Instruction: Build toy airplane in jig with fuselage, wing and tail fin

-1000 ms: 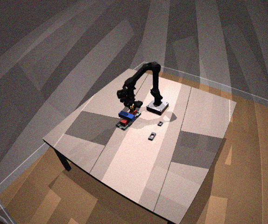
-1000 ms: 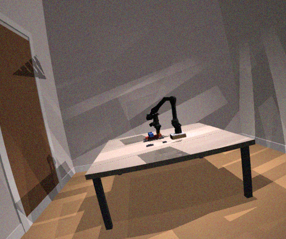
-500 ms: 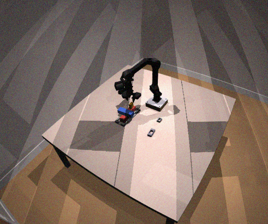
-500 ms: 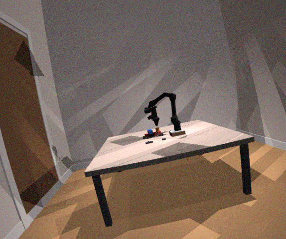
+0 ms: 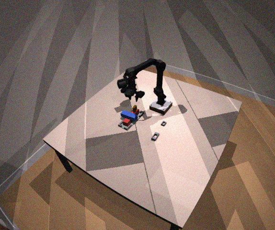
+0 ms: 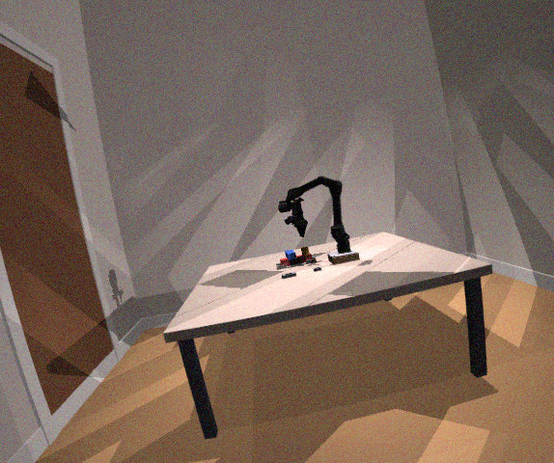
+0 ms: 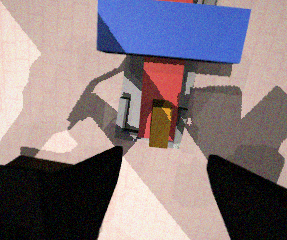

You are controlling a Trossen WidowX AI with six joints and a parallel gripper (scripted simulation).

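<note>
1. Gripper [image 5: 133,99] [image 6: 302,234] [image 7: 165,157]: open, nothing held, above jig [image 5: 122,126] [image 6: 280,266] [image 7: 131,112].
2. Red fuselage [image 5: 126,121] [image 6: 284,260] [image 7: 164,80] in jig.
3. Wrist view: blue wing [image 5: 128,115] [image 6: 290,255] [image 7: 173,31] across fuselage at 12 o'clock, yellow fin [image 5: 134,108] [image 6: 304,251] [image 7: 159,126] at 6.

Wing [image 5: 128,115] [image 6: 290,255] [image 7: 173,32] & fin [image 5: 134,108] [image 6: 304,251] [image 7: 160,124] on fuselage [image 5: 126,121] [image 6: 284,260] [image 7: 163,82], in jig [image 5: 123,127] [image 6: 279,266] [image 7: 131,85].

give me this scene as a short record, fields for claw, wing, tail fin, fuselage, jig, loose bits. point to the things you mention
claw [image 5: 133,99] [image 6: 302,234] [image 7: 165,158]: open, raised above the tail end, holding nothing
wing [image 5: 128,115] [image 6: 290,255] [image 7: 173,31]: blue, lying across the fuselage
tail fin [image 5: 134,108] [image 6: 304,251] [image 7: 160,126]: yellow, upright near the fuselage's end
fuselage [image 5: 126,121] [image 6: 284,260] [image 7: 164,80]: red, lying in the jig
jig [image 5: 122,126] [image 7: 132,112]: grey, on the table
loose bits: two small dark holders [image 5: 155,136] [image 6: 289,275] beside the jig
tab fit: cannot tell, sockets hidden
</note>
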